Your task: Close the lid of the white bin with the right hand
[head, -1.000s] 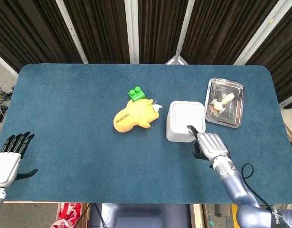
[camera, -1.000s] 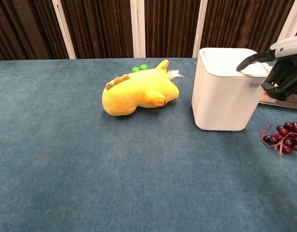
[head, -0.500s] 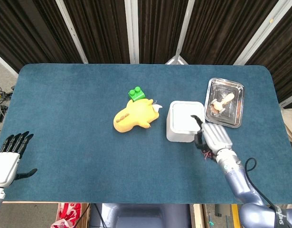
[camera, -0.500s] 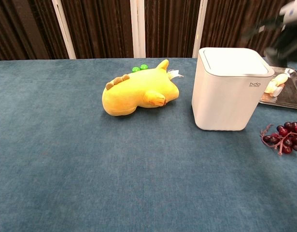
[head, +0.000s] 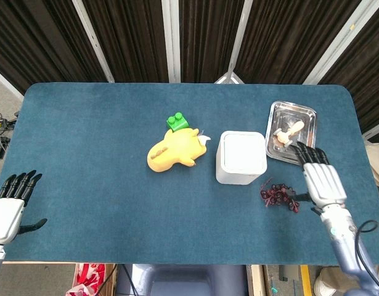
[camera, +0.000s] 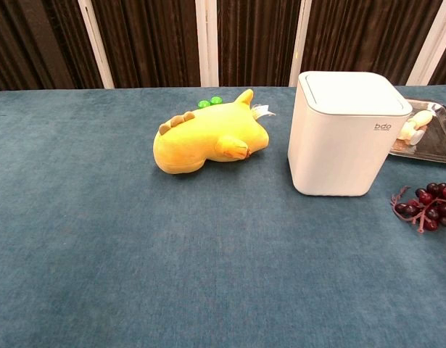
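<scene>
left hand (head: 5,206): cut by the lower left edge of the head view
tray (camera: 434,145): cut by the right edge of the chest view
block (camera: 209,103): mostly hidden behind the plush (camera: 208,139)
tray contents (head: 286,134): too small to identify

White bin (camera: 346,138), yellow plush toy (camera: 208,138), green block (head: 175,121), dark red grapes (camera: 428,204), teal tablecloth (camera: 135,254), silver tray (head: 306,139)

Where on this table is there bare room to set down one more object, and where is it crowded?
Free: the whole left half of the table, left of the plush, and the wide front strip before the plush and bin. Crowded: the right end, where the bin, tray, grapes and right hand sit close; the green block touches the plush.
</scene>
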`<state>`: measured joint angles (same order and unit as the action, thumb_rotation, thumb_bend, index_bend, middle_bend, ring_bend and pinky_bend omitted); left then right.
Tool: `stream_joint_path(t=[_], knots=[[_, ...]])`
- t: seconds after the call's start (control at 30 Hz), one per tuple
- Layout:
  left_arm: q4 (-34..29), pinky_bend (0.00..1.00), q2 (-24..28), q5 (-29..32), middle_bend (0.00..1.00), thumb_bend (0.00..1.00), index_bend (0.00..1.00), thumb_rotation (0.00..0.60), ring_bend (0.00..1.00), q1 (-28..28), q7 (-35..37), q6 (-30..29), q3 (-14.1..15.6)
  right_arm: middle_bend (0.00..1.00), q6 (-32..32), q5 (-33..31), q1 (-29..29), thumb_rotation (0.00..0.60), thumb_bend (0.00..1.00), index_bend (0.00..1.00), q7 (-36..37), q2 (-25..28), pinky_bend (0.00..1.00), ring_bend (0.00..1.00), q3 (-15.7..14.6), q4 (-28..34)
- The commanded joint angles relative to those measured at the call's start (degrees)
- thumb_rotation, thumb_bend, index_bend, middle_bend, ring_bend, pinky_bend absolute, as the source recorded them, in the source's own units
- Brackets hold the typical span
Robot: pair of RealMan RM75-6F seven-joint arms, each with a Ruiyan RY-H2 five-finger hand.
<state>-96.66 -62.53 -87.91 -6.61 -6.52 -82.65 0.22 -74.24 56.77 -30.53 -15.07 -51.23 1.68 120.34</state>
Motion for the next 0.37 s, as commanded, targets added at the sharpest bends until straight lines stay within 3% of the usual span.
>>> stream_joint_path(t=[0.03,0.17,0.37], knots=[[0.2,0.0,-0.2,-0.2,0.0,0.0,0.0,0.6,0.0,0.2,-0.3,-0.3,0.0,0.0,-9.9,16.1,11.0,0.6,0.22,0.0,3.0,-5.2,0.0,0.0,-7.7,-10.4],[0.5,0.0,-0.6,-0.6,0.0,0.0,0.0,0.6,0.0,0.5,-1.3,-1.3,0.0,0.0,-17.8,26.2,18.1,0.6,0.22,0.0,3.6,-10.0,0.0,0.0,-11.8,-20.5],[1.0,0.0,-1.1,-1.0,0.0,0.0,0.0,0.6,0.0,0.7,-1.6,-2.0,-0.1,0.0,-20.7,30.1,21.1,0.6,0.22,0.0,6.2,-12.2,0.0,0.0,-11.4,-26.1]])
